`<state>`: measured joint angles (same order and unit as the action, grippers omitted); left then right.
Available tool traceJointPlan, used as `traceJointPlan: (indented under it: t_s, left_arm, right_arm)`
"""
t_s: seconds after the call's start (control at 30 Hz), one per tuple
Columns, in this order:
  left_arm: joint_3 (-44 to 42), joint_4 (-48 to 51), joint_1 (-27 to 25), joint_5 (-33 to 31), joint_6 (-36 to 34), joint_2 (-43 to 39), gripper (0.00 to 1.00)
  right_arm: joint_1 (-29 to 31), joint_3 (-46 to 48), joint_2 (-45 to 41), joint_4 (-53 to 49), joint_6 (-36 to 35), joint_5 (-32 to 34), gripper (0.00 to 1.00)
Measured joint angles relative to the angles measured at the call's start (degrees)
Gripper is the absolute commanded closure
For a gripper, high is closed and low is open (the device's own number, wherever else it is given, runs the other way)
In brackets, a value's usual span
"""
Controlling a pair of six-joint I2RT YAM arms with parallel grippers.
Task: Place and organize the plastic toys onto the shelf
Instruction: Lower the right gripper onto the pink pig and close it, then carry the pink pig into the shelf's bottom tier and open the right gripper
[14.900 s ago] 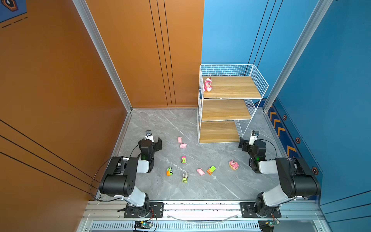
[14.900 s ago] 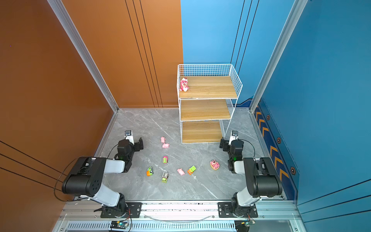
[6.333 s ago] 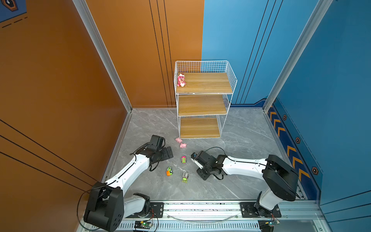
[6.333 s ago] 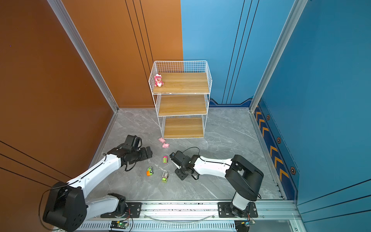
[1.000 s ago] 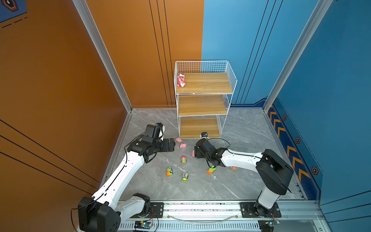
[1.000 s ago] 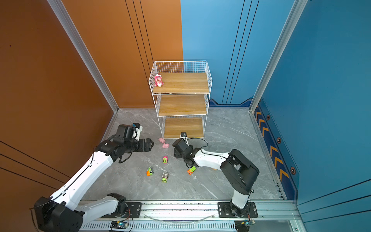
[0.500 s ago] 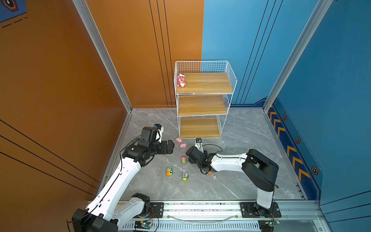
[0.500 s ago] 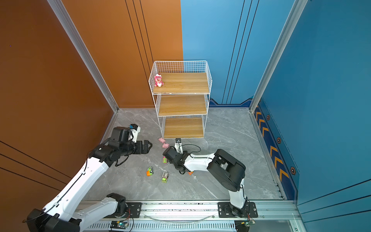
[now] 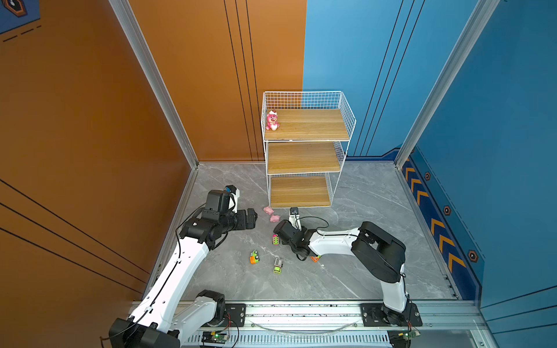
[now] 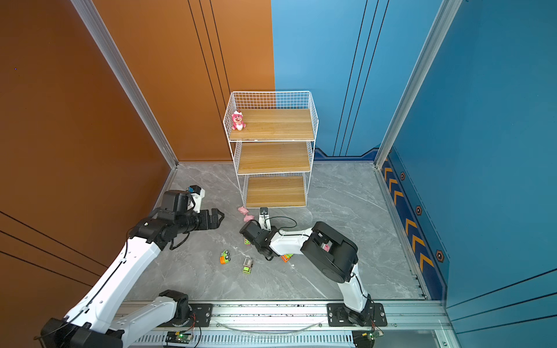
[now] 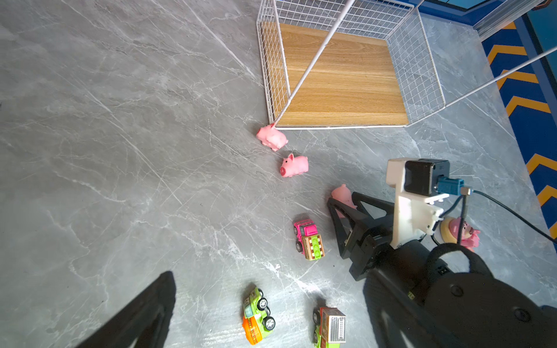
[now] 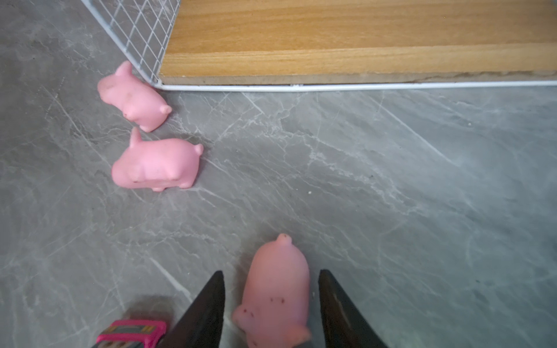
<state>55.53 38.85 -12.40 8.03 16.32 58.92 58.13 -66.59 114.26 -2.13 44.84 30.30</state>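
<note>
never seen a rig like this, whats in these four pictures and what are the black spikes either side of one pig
Two white robot arms stand on a rail; each ends in a two-fingered gripper. Two pictures come from a twin camera overhead, two from cameras on the wrists. On the grey floor are pink pigs, toy trucks and a wire shelf with a pink bear on its top board. The spikes are fingers of the right gripper, either side of a third pig, narrow gaps showing, not gripping yet. The left gripper hovers open, empty.
</note>
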Motion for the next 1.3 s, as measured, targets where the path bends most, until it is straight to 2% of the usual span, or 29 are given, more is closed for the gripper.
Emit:
traceJointPlan:
  t_s: [0.13, 0.37, 0.97, 1.3]
  left_arm:
    - [-0.2, 0.0, 0.4, 0.3, 0.0, 0.0, 0.02]
    - [-0.2, 0.0, 1.0, 0.6, 0.2, 0.0, 0.02]
    - [-0.3, 0.0, 2.3, 1.3, 0.2, 0.0, 0.02]
    - [-0.3, -0.1, 3.8, 2.4, 0.7, 0.0, 0.02]
  right_arm:
    - [0.0, -0.1, 0.0, 0.2, -0.7, 0.0, 0.66]
    - [-0.3, -0.1, 0.0, 0.3, -3.1, -0.6, 0.74]
    - [-3.5, -1.8, -0.4, 4.9, -12.5, -5.4, 0.74]
    - [-6.8, -9.7, 0.7, 7.4, -17.7, -8.2, 0.73]
